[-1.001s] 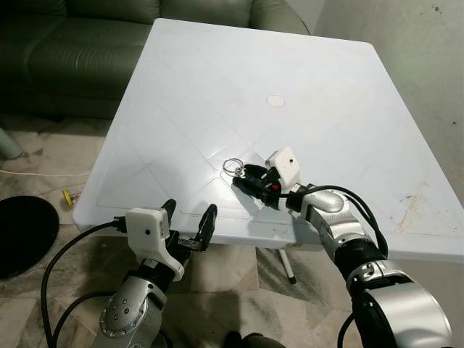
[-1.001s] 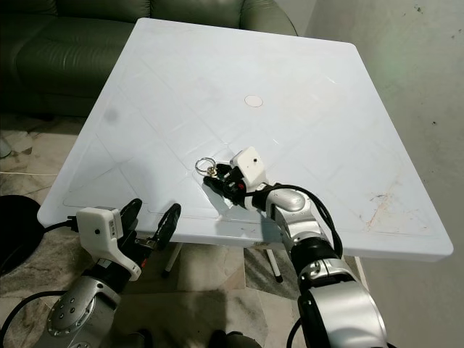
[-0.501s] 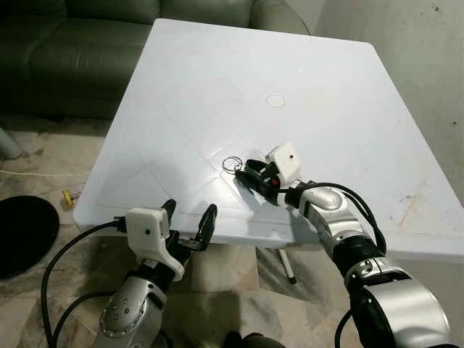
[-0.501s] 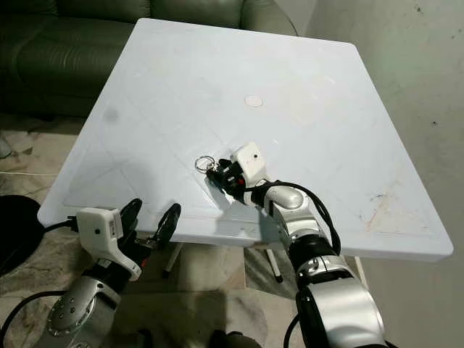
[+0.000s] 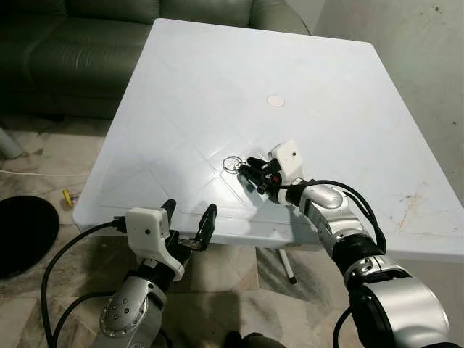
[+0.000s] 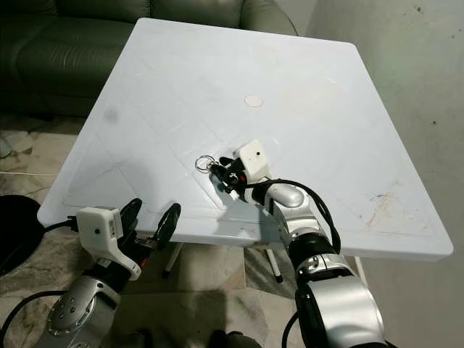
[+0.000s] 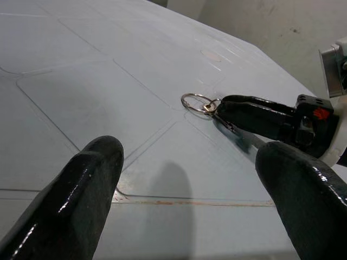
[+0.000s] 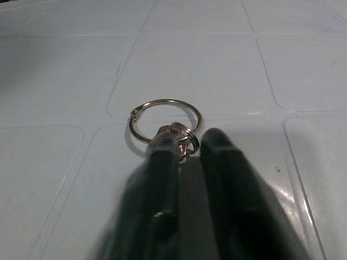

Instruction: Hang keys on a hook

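A silver key ring [image 5: 232,164] with small keys lies on the white plastic table [image 5: 217,87], near its front edge. My right gripper [image 5: 247,171] rests low on the tabletop just to the right of the ring. In the right wrist view its two black fingers [image 8: 157,179] stand almost together, right at the small rings and keys [image 8: 184,138] where they join the big ring [image 8: 165,120]. My left gripper [image 5: 190,223] hangs open at the table's front edge, apart from the keys; its fingers [image 7: 81,200] frame the ring [image 7: 198,102] in the left wrist view.
A dark green sofa [image 5: 80,51] stands behind the table. On the tiled floor to the left lie a round black object [image 5: 22,232] and a small yellow item [image 5: 67,196]. A grey wall [image 5: 420,65] runs along the right. A table leg [image 5: 287,265] stands below the front edge.
My right gripper has moved only slightly and is still at the key ring. The left arm has not moved.
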Controlling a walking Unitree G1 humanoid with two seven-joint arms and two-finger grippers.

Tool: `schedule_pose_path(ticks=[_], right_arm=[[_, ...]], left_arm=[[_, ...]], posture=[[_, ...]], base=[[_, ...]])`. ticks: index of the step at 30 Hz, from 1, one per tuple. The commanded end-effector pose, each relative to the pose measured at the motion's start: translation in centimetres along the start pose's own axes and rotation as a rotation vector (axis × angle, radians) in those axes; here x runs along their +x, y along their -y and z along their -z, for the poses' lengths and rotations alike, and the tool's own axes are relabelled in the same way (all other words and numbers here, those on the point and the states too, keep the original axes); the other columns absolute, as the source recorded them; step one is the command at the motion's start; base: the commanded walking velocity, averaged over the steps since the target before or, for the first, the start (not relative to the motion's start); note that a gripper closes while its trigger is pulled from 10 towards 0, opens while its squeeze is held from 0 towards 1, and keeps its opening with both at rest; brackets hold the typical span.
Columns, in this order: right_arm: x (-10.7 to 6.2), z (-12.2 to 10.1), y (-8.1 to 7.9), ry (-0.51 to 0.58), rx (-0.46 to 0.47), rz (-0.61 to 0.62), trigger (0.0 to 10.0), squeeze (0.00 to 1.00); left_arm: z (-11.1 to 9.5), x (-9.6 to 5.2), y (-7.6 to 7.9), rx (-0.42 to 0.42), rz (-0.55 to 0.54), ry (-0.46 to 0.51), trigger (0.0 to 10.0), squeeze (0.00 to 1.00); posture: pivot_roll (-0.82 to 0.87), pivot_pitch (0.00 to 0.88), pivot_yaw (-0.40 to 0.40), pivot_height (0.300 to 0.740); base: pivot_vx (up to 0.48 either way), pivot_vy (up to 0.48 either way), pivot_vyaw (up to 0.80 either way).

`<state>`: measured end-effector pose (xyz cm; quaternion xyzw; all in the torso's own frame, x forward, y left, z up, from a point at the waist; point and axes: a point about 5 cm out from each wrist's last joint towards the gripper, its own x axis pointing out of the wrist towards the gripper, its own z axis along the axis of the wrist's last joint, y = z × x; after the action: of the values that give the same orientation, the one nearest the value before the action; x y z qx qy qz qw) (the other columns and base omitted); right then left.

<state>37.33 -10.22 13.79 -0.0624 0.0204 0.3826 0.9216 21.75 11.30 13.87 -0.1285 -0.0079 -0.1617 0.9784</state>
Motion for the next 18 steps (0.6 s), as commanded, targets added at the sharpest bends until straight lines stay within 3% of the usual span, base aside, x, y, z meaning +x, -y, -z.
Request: schedule_pose_path(ticks=[1,2,5,6,12,13,14,15,18], right_arm=[[0.05,-0.29,0.14,0.007,-0.004,-0.004,4.9,0.0],[0.13,-0.27,0.06,-0.004,-0.018,-0.012,10.0,0.0],[0.16,-0.28,0.04,-0.004,-0.017,-0.011,10.0,0.0],[0.24,-0.44,0.1,0.013,0.025,-0.005,10.0,1.0],[0.36,-0.79,0.22,0.026,0.028,0.001,10.0,1.0],[0.46,-0.94,0.2,0.029,0.021,0.002,10.0,0.65],[0.46,-0.94,0.2,0.029,0.021,0.002,10.0,0.65],[0.56,-1.05,0.15,0.031,0.019,0.002,10.0,0.0],[0.74,-1.12,0.02,0.027,0.009,0.007,10.0,0.0]], left_arm=[[-0.38,-0.06,0.2,-0.014,-0.003,0.013,10.0,0.0],[-0.38,-0.05,0.19,-0.015,-0.002,0.013,10.0,0.0],[-0.38,-0.04,0.2,-0.015,-0.002,0.013,10.0,0.0],[-0.38,-0.02,0.21,-0.016,-0.002,0.013,10.0,0.0],[-0.37,0.0,0.28,-0.019,-0.001,0.013,10.0,0.0],[-0.38,-0.01,0.27,-0.019,-0.002,0.014,10.0,0.0],[-0.38,-0.01,0.27,-0.019,-0.002,0.014,10.0,0.0],[-0.41,-0.01,0.27,-0.019,-0.002,0.015,10.0,0.0],[-0.46,0.01,0.28,-0.02,-0.002,0.017,10.0,0.0]], posture=[[0.1,0.202,-0.141,0.74],[0.1,0.203,-0.141,0.74],[0.1,0.203,-0.141,0.74],[0.1,0.201,-0.142,0.74],[0.1,0.2,-0.142,0.74],[0.1,0.2,-0.142,0.74],[0.1,0.2,-0.142,0.74],[0.1,0.2,-0.142,0.74],[0.1,0.2,-0.142,0.74]], base=[[0.0,0.0,0.0],[0.0,0.0,0.0],[0.0,0.0,0.0],[0.0,0.0,0.0],[0.0,0.0,0.0],[0.0,0.0,0.0],[0.0,0.0,0.0],[0.0,0.0,0.0],[0.0,0.0,0.0]])
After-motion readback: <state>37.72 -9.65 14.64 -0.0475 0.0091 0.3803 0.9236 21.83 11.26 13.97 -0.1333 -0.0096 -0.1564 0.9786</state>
